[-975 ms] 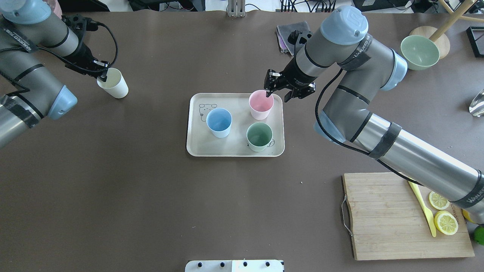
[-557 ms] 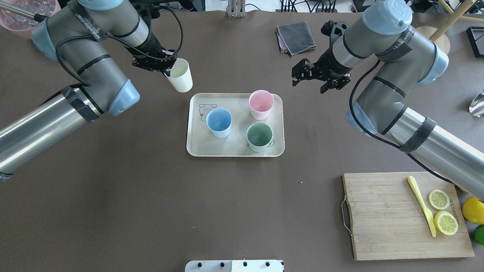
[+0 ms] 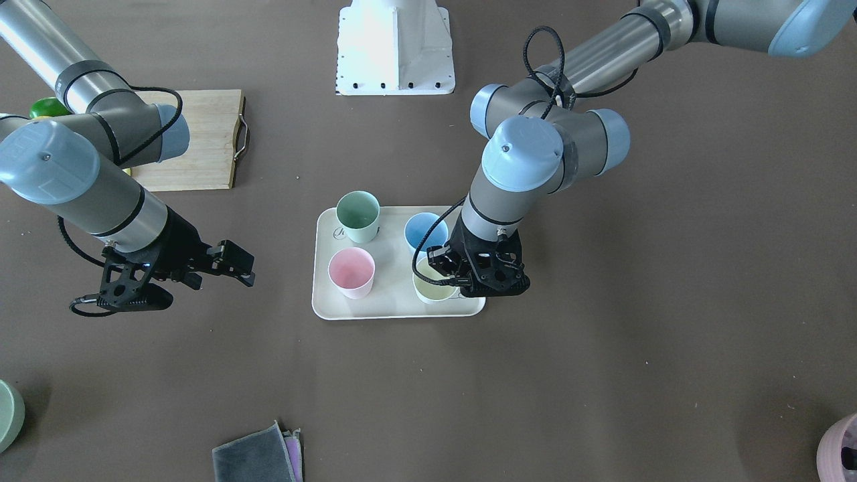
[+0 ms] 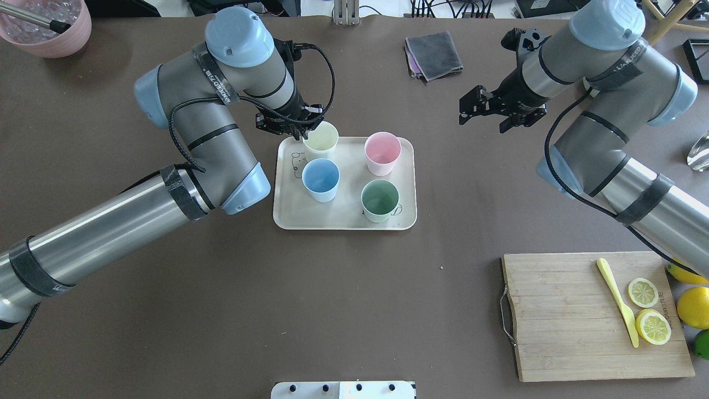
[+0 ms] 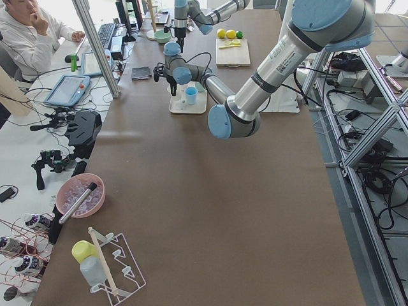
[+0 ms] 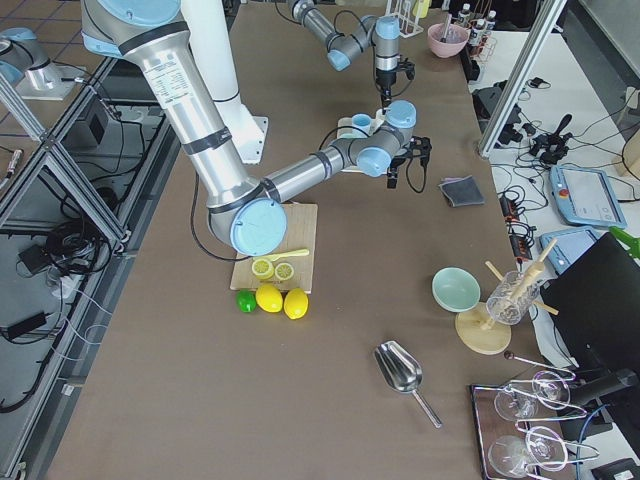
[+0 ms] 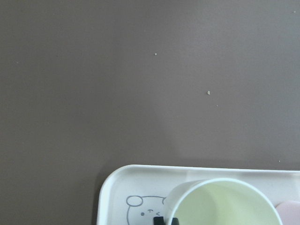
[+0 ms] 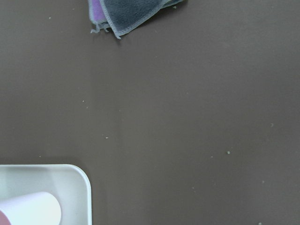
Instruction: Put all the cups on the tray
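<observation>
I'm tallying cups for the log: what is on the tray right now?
Four: blue cup, pink cup, green cup, and cream-yellow cup, the last just being released at its rim by the left pincer. Its base rests on the tray.

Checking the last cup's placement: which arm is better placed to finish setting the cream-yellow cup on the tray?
Left. The left gripper is releasing the cream-yellow cup at its rim over the tray corner; the right gripper is open and empty, off to the tray's side.

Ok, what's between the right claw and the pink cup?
Only bare table and the tray rim, seen overhead; the cloth lies off that line.
</observation>
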Robot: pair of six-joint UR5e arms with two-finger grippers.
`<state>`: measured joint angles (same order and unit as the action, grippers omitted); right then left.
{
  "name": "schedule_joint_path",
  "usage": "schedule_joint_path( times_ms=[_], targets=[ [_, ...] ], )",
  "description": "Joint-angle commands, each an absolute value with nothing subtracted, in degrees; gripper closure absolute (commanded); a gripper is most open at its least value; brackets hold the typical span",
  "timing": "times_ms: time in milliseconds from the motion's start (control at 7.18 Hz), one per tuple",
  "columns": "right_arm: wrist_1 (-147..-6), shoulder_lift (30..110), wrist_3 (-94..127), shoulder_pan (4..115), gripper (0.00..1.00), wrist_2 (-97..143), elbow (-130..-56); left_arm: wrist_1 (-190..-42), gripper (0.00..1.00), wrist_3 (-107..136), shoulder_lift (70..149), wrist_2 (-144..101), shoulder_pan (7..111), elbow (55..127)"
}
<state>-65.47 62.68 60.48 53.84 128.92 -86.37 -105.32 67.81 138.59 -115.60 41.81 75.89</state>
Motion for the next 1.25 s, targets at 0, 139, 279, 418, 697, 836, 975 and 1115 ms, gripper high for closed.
schedule_joint_path(
  times_ms=[0,139,279,418,697,836,975,1115],
  targets=[
    [-65.57,65.73,55.57,58.51,0.0,132.34,-87.1,-104.77,0.02,64.37,134.42,-117.92,45.06,79.6],
    [-65.65,66.53,53.11,59.67,0.0,132.54,-87.01,-104.33,0.02,56.85,128.99,-122.56,49.61,83.02],
    [-65.57,67.84,51.43,60.72,0.0,132.54,-87.19,-104.33,0.02,49.9,123.19,-123.48,52.7,86.54],
    [-65.57,69.68,48.11,62.3,0.0,132.54,-87.62,-104.33,0.02,44.35,119.31,-124.27,55.52,88.05],
    [-65.57,73.81,41.34,65.9,0.0,133.59,-88.24,-101.88,0.02,30.93,111.75,-125.59,61.23,90.86],
    [-65.57,76.09,36.18,68.35,0.0,134.46,-88.16,-101.08,0.02,22.67,107.88,-126.2,65.26,91.92],
    [-65.65,78.64,31.69,70.9,0.0,134.91,-88.15,-100.99,0.02,16.06,104.45,-128.82,69.04,92.02],
    [-65.65,81.19,27.03,73.28,0.0,135.43,-88.07,-100.99,0.02,11.99,101.72,-129.63,71.95,92.2]
  ],
)
